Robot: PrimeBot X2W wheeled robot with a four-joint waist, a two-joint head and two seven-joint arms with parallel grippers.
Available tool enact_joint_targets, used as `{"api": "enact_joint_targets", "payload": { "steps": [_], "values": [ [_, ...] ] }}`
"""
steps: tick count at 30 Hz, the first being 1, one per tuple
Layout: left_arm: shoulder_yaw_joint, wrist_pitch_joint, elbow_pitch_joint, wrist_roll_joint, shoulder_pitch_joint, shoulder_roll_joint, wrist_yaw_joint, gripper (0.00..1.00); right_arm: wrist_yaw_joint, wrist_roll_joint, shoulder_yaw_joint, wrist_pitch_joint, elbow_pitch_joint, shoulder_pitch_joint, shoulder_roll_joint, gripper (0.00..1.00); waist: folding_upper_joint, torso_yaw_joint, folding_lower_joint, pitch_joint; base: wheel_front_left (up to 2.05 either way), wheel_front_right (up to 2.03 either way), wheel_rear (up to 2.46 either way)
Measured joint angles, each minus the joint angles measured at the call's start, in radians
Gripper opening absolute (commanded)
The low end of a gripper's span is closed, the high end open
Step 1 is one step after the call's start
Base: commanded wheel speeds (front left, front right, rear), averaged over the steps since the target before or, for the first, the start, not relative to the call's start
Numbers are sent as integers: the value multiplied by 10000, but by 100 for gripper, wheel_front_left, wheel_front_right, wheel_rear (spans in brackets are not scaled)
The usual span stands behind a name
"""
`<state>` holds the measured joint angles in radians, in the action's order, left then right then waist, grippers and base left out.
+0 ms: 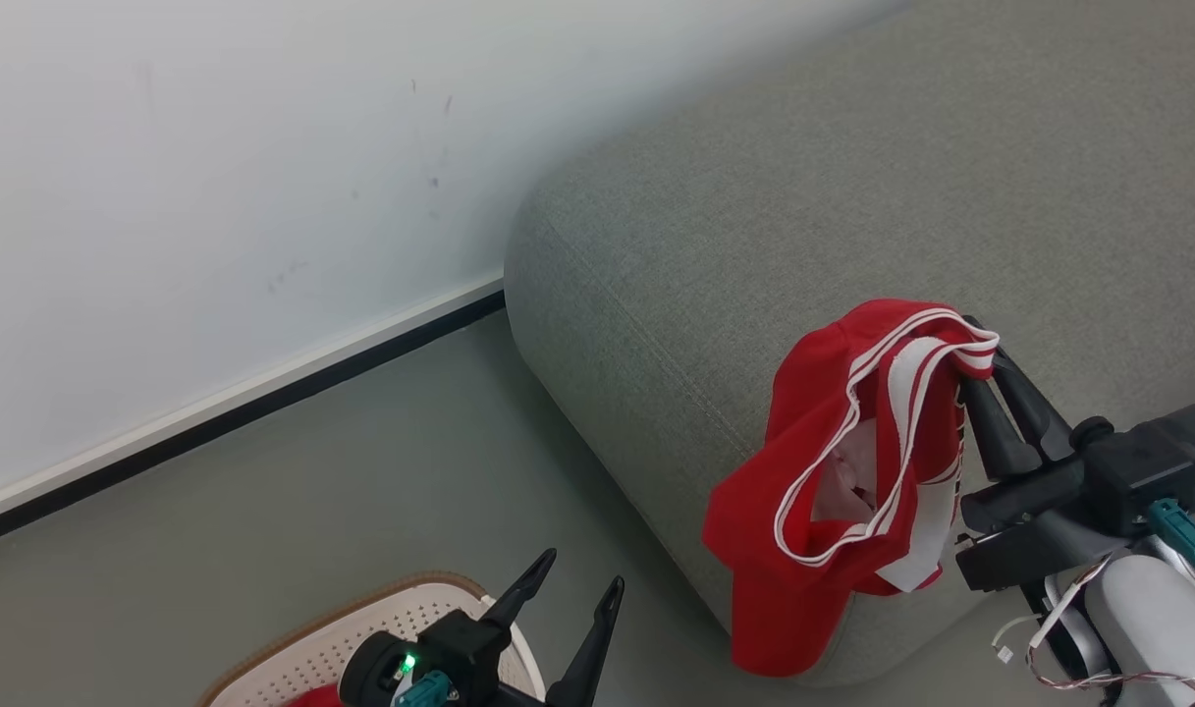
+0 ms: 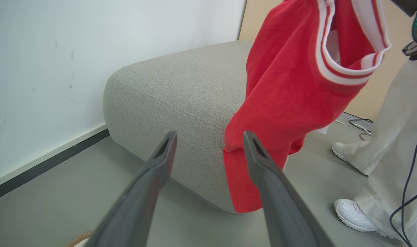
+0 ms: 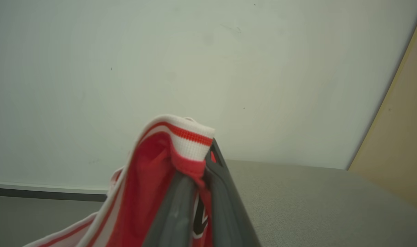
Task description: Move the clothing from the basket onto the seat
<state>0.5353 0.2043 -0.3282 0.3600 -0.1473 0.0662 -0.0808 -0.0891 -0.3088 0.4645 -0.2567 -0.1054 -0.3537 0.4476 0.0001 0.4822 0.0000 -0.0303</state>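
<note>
A red garment [image 1: 823, 491] of the clothing, with white striped trim, hangs from my right gripper [image 1: 980, 358], whose fingers are shut on its collar band in front of the grey seat's [image 1: 852, 196] near corner. It drapes down over the seat's front edge. The right wrist view shows the striped band [image 3: 191, 137] pinched at the fingertips. My left gripper [image 1: 579, 574] stands open and holds nothing above the basket [image 1: 361, 628], low at the left. A scrap of red cloth [image 1: 312, 697] lies in the basket. In the left wrist view the hanging garment [image 2: 290, 96] is just beyond my open left gripper [image 2: 210, 137].
A white wall [image 1: 214, 196] with a dark skirting strip runs behind the seat at the left. Grey floor lies between wall, basket and seat. A person's legs and white shoes [image 2: 355, 212] stand to the right of the seat, with cables on the floor near them.
</note>
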Motion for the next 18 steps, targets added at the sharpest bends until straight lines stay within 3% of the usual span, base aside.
{"api": "enact_joint_targets", "payload": {
  "steps": [7,18],
  "values": [
    [-12,2,180,-109,-145,73,2,100,140,-234,-397,2,-171,-570,176,0,0,-36,0,-399,0,0,0],
    [-351,-48,871,-464,-918,660,21,100,961,-575,-1252,123,-1507,-4703,617,0,0,-305,2,-1693,0,0,0]
  ]
}}
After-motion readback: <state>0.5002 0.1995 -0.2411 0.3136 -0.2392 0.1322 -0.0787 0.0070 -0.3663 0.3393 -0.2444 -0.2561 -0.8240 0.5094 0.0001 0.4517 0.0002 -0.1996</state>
